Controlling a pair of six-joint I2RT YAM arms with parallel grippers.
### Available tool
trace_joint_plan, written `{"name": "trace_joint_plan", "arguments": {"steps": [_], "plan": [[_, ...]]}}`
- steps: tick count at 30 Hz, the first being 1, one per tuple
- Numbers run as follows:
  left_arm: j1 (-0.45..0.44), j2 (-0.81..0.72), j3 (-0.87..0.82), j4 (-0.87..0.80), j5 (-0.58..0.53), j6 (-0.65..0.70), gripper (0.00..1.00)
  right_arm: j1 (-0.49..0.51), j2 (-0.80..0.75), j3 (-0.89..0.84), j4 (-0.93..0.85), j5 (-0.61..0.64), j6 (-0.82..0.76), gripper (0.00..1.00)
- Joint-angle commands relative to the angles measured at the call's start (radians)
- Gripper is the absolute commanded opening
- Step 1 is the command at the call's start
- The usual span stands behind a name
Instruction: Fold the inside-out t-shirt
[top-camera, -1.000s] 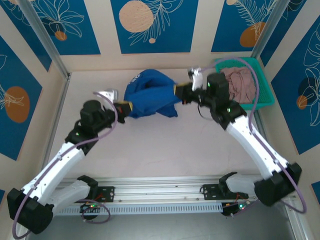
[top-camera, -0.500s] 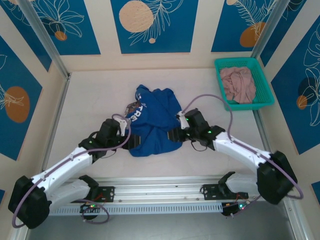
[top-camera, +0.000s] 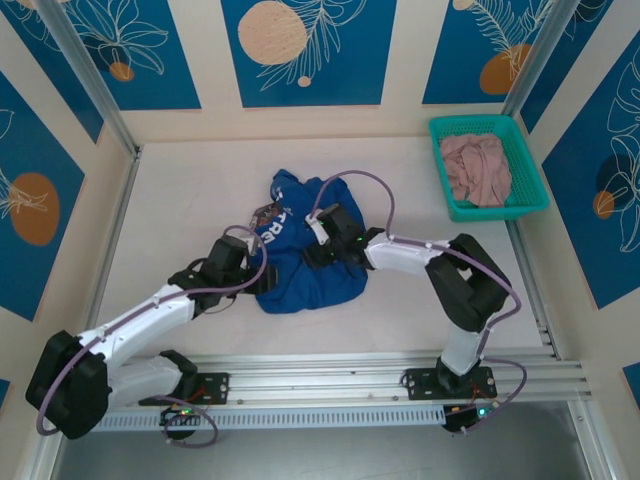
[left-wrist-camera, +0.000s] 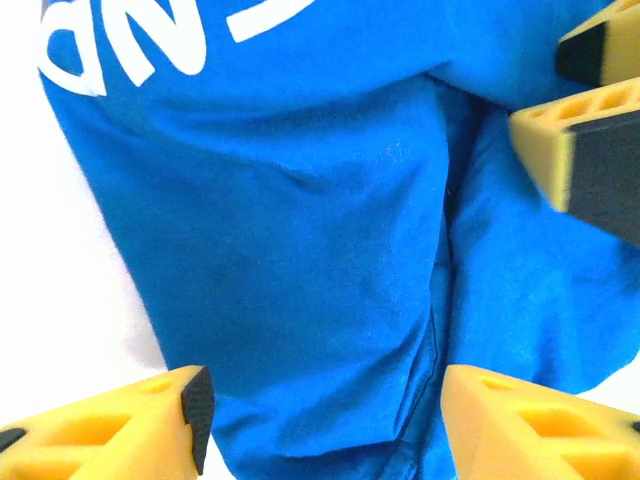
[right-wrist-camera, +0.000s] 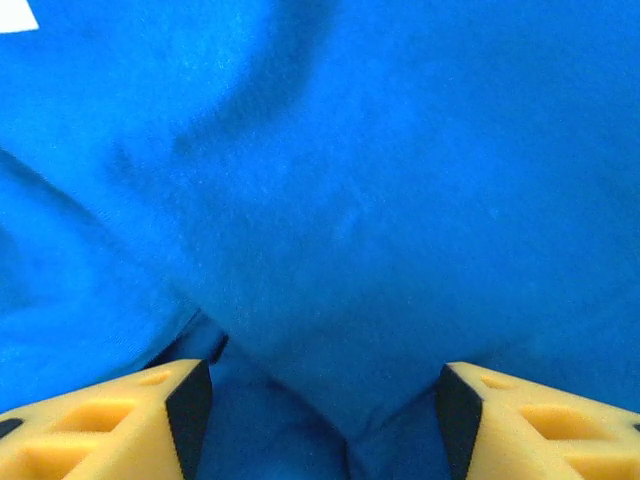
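Observation:
The royal-blue t-shirt (top-camera: 310, 265) lies in a crumpled heap on the middle of the table, with white letters showing on its left part (left-wrist-camera: 150, 50). My left gripper (top-camera: 262, 272) sits at the heap's left edge. It is open, with cloth lying between its yellow fingers (left-wrist-camera: 150, 430). My right gripper (top-camera: 308, 248) rests over the heap's middle, pointing left. It is open too, with blue folds (right-wrist-camera: 330, 200) spread between its fingers (right-wrist-camera: 540, 420). The right gripper's fingers (left-wrist-camera: 590, 140) show at the upper right of the left wrist view.
A teal basket (top-camera: 530, 205) at the back right holds the dusty-pink garment (top-camera: 478, 168). Walls with blue panels close in the table on three sides. The right arm's cable (top-camera: 365, 185) loops above the shirt.
The shirt, held up between both grippers a second ago, has come down into a heap nearer the front. The right gripper has slid left over the heap; the left has edged in slightly.

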Motion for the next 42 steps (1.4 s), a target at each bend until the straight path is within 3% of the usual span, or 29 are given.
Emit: {"name": "trace_joint_plan", "arguments": {"steps": [1, 3, 6, 13, 19, 24, 30, 32, 33, 37, 38, 42], "plan": [[0.009, -0.04, -0.029, -0.004, -0.035, -0.024, 0.63, 0.018, 0.066, 0.082, 0.012, 0.1, -0.11, 0.64], [0.009, -0.043, -0.037, 0.0, -0.028, -0.024, 0.63, 0.017, 0.099, 0.123, 0.006, 0.132, -0.106, 0.6], [0.009, -0.028, -0.043, 0.03, 0.018, 0.001, 0.64, 0.004, 0.098, 0.16, -0.006, 0.118, -0.076, 0.36], [-0.012, 0.037, -0.013, 0.128, 0.075, 0.056, 0.65, -0.077, -0.046, 0.159, -0.096, -0.184, 0.074, 0.02], [-0.069, 0.162, 0.129, 0.143, 0.055, 0.109, 0.65, -0.167, -0.184, 0.14, -0.16, -0.452, 0.223, 0.0], [-0.142, 0.257, 0.235, 0.137, -0.04, 0.164, 0.7, -0.206, -0.213, 0.154, -0.197, -0.565, 0.297, 0.0], [-0.155, 0.368, 0.323, 0.162, -0.103, 0.209, 0.73, -0.23, -0.221, 0.156, -0.19, -0.634, 0.346, 0.0], [-0.155, 0.402, 0.343, 0.184, -0.109, 0.208, 0.65, -0.237, -0.223, 0.152, -0.188, -0.642, 0.353, 0.0], [-0.155, 0.416, 0.354, 0.19, -0.111, 0.207, 0.57, -0.24, -0.225, 0.15, -0.189, -0.642, 0.354, 0.0], [-0.128, 0.395, 0.356, 0.175, -0.031, 0.214, 0.09, -0.251, -0.246, 0.159, -0.278, -0.53, 0.285, 0.0], [-0.11, 0.358, 0.337, 0.178, 0.047, 0.216, 0.01, -0.247, -0.253, 0.166, -0.319, -0.458, 0.245, 0.0], [-0.017, 0.212, 0.235, 0.234, 0.491, 0.167, 0.0, -0.206, -0.257, 0.186, -0.415, -0.182, 0.129, 0.05]]}}
